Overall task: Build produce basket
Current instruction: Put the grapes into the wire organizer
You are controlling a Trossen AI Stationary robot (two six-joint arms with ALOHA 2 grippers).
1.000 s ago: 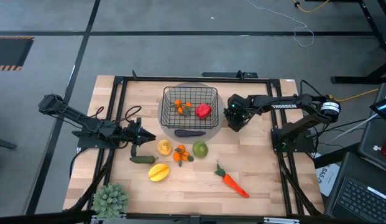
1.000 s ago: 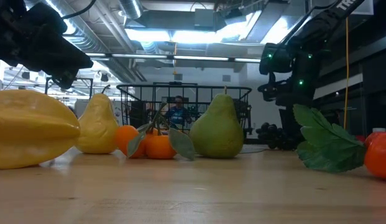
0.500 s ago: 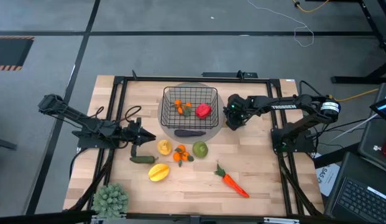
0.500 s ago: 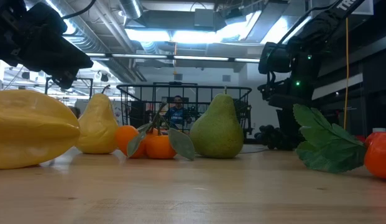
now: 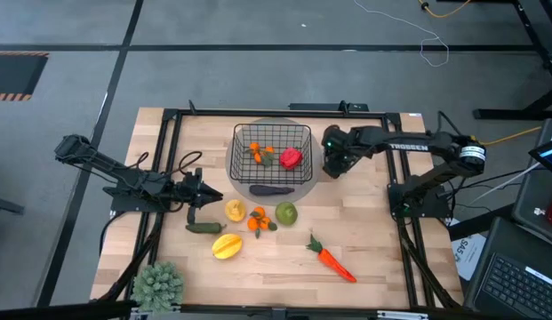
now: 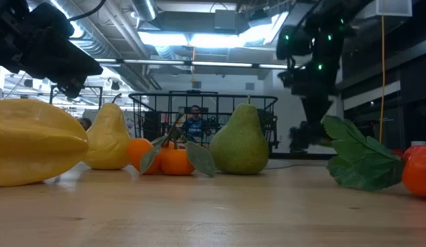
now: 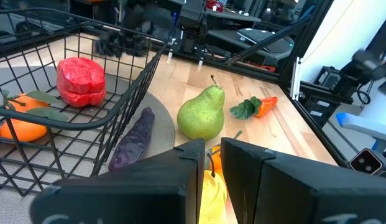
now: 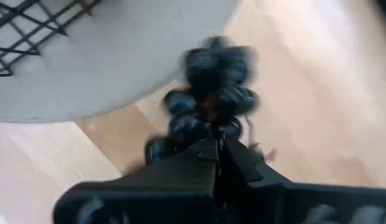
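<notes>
The black wire basket (image 5: 271, 149) stands on a round grey mat at the far middle. It holds a red pepper (image 5: 291, 159) and tangerines (image 5: 260, 153). A purple eggplant (image 5: 271, 189) lies on the mat just outside the basket's near wall. My right gripper (image 5: 332, 165) is right of the basket, shut on dark grapes (image 8: 211, 87), which hang above the table (image 6: 303, 137). My left gripper (image 5: 207, 197) hovers left of a yellow pear (image 5: 234, 210); its fingers (image 7: 208, 168) stand a narrow gap apart and hold nothing. My right gripper pinches the grapes at the top of the bunch (image 8: 216, 134) between its two fingertips. The fingers come from above and point down. The bunch hangs below the fingers, lifted clear of the table.
On the near half of the table lie a green cucumber (image 5: 203, 228), a yellow starfruit (image 5: 227, 245), loose tangerines (image 5: 258, 220), a green pear (image 5: 285, 213) and a carrot (image 5: 332, 260). A spiky potted plant (image 5: 158, 284) stands at the near left corner. A person shows beyond the basket (image 6: 195, 122).
My right gripper has gone up and a little toward the far edge, beside the basket. The grapes, which lay on the table, now hang lifted clear below it.
</notes>
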